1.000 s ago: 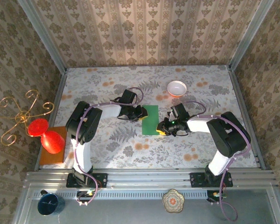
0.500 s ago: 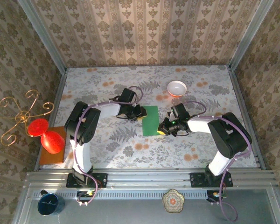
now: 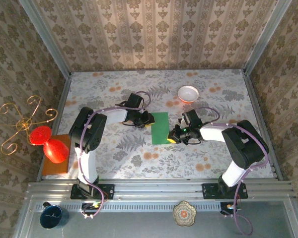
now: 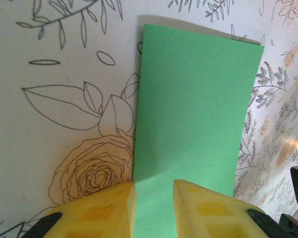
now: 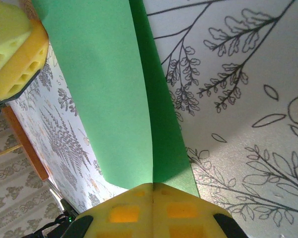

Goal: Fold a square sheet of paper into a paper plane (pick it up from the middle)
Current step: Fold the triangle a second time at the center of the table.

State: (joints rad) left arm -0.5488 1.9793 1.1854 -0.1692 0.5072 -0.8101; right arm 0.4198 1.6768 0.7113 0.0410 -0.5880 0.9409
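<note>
Overhead view: a bright-green square sheet of paper [image 3: 160,128], folded to a narrow rectangle, lay flat on the floral desk [image 3: 114,153] at the centre of the frame. Its long axis ran almost straight from top to bottom of the picture. It had no pointed end yet, so it pointed nowhere in particular; one short edge faced the top of the frame and the other the bottom.

The left end effector [image 3: 150,120] touched the sheet's upper left edge, and the right end effector [image 3: 173,138] met its lower right edge. The paper therefore lay between the two, to the right of one and to the left of the other.

Left wrist view: the left end effector [image 4: 154,191] was released, its yellow pads [image 4: 102,206] set slightly apart at the bottom of the frame. The sheet [image 4: 193,109] stretched up and away from the gap.

Right wrist view: the right end effector [image 5: 153,191] was clenched, pads meeting at bottom centre. The sheet [image 5: 109,99] rose from the seam toward the upper left, its near edge apparently pinched and lifted. Both arms were equally close, but only the right seemed to have hold of the paper.
</note>
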